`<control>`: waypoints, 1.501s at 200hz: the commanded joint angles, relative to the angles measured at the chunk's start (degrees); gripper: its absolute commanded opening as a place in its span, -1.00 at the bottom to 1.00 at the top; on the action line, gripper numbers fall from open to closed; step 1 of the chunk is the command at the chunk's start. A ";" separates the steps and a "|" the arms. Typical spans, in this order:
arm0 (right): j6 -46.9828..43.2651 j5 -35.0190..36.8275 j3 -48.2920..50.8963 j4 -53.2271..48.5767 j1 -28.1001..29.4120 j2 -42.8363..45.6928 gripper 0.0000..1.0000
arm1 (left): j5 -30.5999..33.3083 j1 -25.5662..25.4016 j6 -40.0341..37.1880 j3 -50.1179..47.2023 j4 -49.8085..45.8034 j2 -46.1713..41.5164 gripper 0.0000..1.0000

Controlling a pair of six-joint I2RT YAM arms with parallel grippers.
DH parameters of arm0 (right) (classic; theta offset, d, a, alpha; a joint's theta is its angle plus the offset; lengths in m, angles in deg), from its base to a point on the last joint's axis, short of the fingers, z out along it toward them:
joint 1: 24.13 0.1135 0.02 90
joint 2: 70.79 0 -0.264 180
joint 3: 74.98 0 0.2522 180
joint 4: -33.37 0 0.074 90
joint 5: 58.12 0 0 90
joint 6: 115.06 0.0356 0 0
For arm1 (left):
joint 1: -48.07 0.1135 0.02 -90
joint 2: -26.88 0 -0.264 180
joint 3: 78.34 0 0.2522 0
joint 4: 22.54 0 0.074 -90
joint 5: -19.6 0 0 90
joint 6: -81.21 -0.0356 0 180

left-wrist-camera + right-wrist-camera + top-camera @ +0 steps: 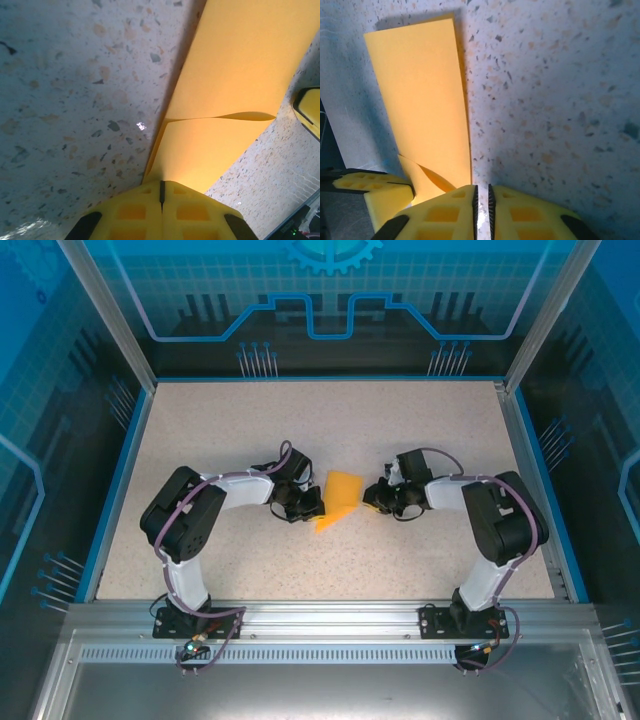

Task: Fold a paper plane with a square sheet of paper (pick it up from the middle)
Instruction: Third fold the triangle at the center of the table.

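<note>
The orange-yellow sheet of paper (pixel 343 495) lies folded on the speckled table between my two grippers. In the left wrist view the paper (pixel 235 65) stretches away from my left gripper (pixel 161 184), whose jaws are shut on its near folded edge, with a loose flap lifting across it. In the right wrist view the paper (pixel 420 90) lies just left of my right gripper (pixel 482 192). Its jaws stand a narrow slit apart, with bare table between them. From above, the left gripper (pixel 318 508) touches the paper's lower left side and the right gripper (pixel 368 498) sits at its right edge.
The speckled table (pixel 330 420) has a blue rim and frame posts at its corners. A yellow finger of the left gripper (pixel 375 192) shows at the lower left of the right wrist view. Both arm bases are bolted at the near edge.
</note>
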 commanded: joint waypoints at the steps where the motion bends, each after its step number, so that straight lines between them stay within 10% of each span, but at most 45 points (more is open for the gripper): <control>1: -0.40 -1.47 0.20 -1.26 1.20 2.20 -0.56 | 0.40 0.38 -0.74 0.14 -3.32 1.51 -1.00; 300: -0.37 -3.52 -4.25 0.12 7.89 -1.17 -0.31 | 3.45 0.86 -3.84 7.59 -4.72 2.56 -0.85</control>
